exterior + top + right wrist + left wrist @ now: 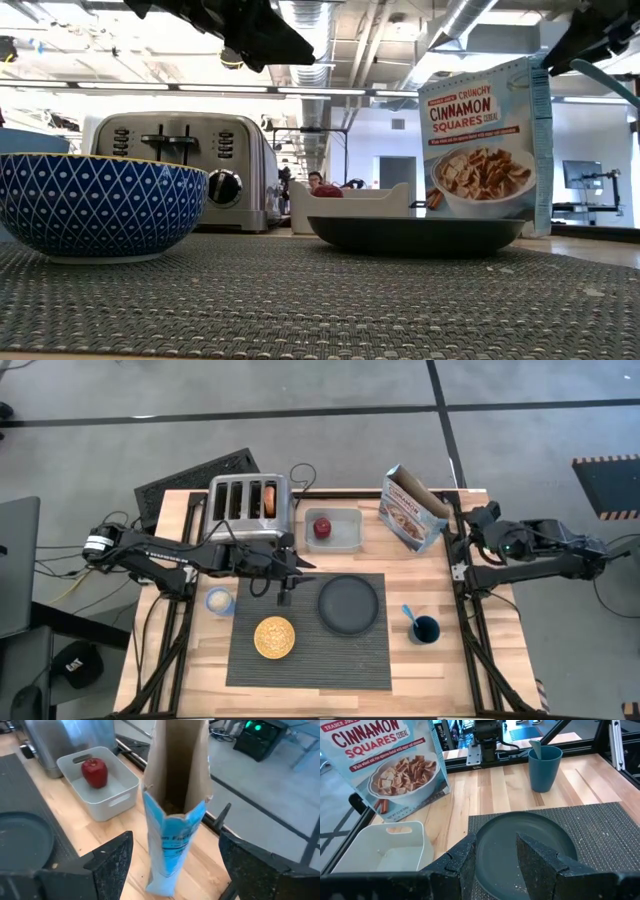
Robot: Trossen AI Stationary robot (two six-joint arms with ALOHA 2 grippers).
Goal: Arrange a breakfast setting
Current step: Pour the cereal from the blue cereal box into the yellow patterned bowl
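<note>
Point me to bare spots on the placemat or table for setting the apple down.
Free: the placemat strip in front of the plate and right of the bowl, and the bare wood between the plate and the cup. Crowded: the back edge, filled by the toaster, the white bin holding the apple, and the cereal box. The left gripper hangs by the plate.

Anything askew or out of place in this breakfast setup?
Yes. A black ribbed mat lies crooked behind the toaster, hanging off the table's back edge. The apple sits in a white bin, off the placemat.
</note>
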